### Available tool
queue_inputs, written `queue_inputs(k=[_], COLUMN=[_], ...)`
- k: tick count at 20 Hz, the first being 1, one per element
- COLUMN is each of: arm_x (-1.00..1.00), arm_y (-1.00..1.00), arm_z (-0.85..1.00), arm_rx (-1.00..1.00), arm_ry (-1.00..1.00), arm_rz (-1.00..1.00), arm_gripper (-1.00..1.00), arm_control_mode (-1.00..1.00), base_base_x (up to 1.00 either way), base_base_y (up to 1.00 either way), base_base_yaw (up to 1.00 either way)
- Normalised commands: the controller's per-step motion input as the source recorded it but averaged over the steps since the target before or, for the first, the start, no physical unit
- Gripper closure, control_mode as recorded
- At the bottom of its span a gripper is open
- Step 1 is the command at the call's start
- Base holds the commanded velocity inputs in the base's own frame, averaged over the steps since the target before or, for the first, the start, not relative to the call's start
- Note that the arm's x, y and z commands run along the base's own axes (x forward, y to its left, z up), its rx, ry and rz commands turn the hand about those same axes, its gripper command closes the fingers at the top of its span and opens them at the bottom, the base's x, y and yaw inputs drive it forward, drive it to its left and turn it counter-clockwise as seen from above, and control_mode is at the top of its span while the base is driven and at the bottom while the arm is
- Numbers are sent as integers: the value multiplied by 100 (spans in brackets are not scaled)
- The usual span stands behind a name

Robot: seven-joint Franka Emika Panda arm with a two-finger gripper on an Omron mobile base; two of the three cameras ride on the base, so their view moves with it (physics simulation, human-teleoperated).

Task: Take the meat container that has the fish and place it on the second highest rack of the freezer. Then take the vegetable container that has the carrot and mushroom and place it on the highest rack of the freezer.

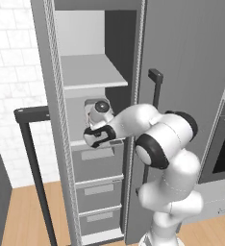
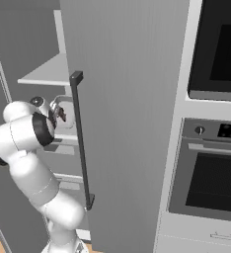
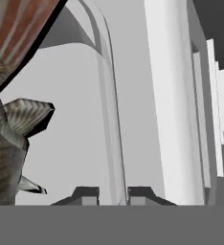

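A: The pincer (image 3: pixel 113 195) is pinching the thin rim of the fish (image 3: pixel 8 139) box (image 3: pixel 102 95), inside the freezer (image 1: pixel 97 158), just over the lower shelf (image 2: pixel 63 139).

B: It could slip and tip! The grip is only on the edge.

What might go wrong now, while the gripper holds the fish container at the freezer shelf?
1. The gripper pinches only the thin rim of the container; the hold looks narrow, so the container may tilt or slip.
2. The fish lies loose at one side, so it could slide if the container tips.
3. The arm reaches between the door frame and the open freezer door, close to the handle; its elbow may bump them.
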Motion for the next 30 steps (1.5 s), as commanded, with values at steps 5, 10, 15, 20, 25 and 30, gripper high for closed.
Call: queue_inputs(k=[5,10,15,20,25,30], arm_x=[13,-35,-34,-31,-68,-87], arm_y=[0,0,-16,-27,-4,0], arm_z=[0,1,41,81,68,26], arm_rx=[0,0,0,0,2,1], arm_ry=[0,-9,-10,0,8,22], arm_rz=[0,-1,0,0,11,20], arm_gripper=[-100,-100,-100,-100,-100,-100], arm_control_mode=[-100,-100,-100,-100,-100,-100], base_base_x=[0,0,0,0,0,0], base_base_y=[0,0,0,0,0,0], base_base_yaw=[0,0,0,0,0,0])
